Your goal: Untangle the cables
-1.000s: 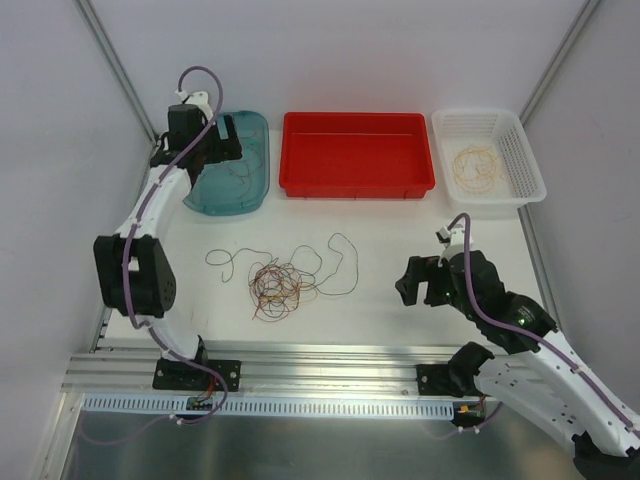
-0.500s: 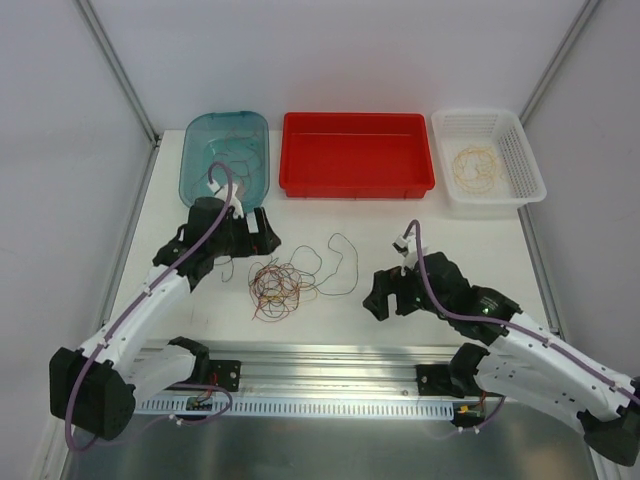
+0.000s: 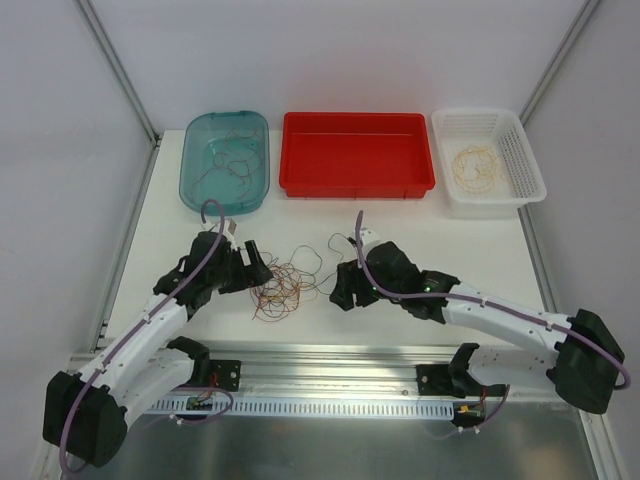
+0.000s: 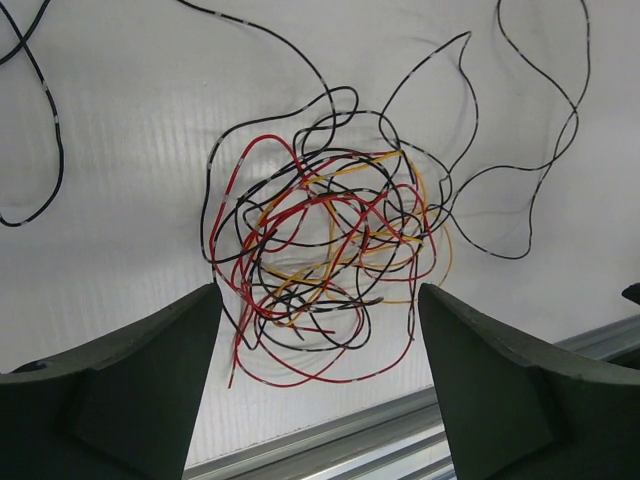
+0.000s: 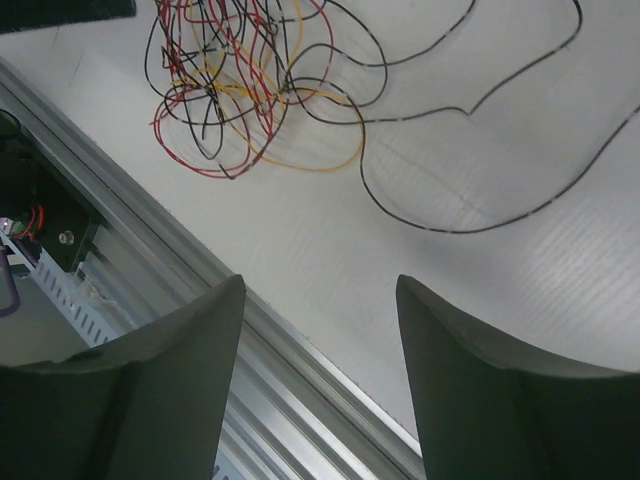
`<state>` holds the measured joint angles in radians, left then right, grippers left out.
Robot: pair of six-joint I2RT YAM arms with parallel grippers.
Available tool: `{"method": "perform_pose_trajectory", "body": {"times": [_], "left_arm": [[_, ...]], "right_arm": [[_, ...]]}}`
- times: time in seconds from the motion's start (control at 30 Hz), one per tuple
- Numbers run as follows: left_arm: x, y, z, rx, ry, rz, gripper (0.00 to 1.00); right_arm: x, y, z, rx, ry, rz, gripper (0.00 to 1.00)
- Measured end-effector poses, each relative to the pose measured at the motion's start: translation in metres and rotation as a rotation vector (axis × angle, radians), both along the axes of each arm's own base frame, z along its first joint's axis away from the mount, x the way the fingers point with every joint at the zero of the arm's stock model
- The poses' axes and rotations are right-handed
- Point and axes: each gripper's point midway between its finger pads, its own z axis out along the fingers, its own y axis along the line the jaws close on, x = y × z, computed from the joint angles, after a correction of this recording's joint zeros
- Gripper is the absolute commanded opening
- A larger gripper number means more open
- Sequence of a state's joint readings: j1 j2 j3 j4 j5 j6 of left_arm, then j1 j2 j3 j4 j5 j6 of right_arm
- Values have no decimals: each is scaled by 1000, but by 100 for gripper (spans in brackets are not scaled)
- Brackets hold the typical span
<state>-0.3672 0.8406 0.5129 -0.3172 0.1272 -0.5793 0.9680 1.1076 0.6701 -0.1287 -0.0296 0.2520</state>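
Note:
A tangle of thin red, yellow and dark cables (image 3: pixel 283 289) lies on the white table between the two grippers. It shows as a knot in the left wrist view (image 4: pixel 325 255) and at the top left of the right wrist view (image 5: pixel 235 85). Long dark strands trail out to the right (image 5: pixel 470 165). My left gripper (image 3: pixel 256 272) is open and empty just left of the tangle, above it. My right gripper (image 3: pixel 343 290) is open and empty just right of the tangle, near the table's front edge.
A teal bin (image 3: pixel 225 162) with a few dark cables stands at the back left, a red tray (image 3: pixel 356 153) at the back middle, a white basket (image 3: pixel 488 161) with yellow cables at the back right. A metal rail (image 3: pixel 320 358) runs along the front edge.
Both arms have come in toward the tangle. The left gripper left the teal bin and moved down to the tangle's left side. The right gripper moved left to its right side.

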Motion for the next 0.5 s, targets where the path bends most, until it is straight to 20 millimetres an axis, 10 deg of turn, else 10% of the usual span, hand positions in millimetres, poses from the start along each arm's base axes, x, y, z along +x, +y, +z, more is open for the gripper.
{"method": "perform_pose_trajectory", "body": {"times": [0.27,0.5], "left_arm": [[-6,-11,-26,28,111,-25,68],[-26,-60,-42,-1,179,-137,65]], "right_arm": [[20,43,3,32,-12,26,57],[21,38,2,26,-45,-2,51]]}}
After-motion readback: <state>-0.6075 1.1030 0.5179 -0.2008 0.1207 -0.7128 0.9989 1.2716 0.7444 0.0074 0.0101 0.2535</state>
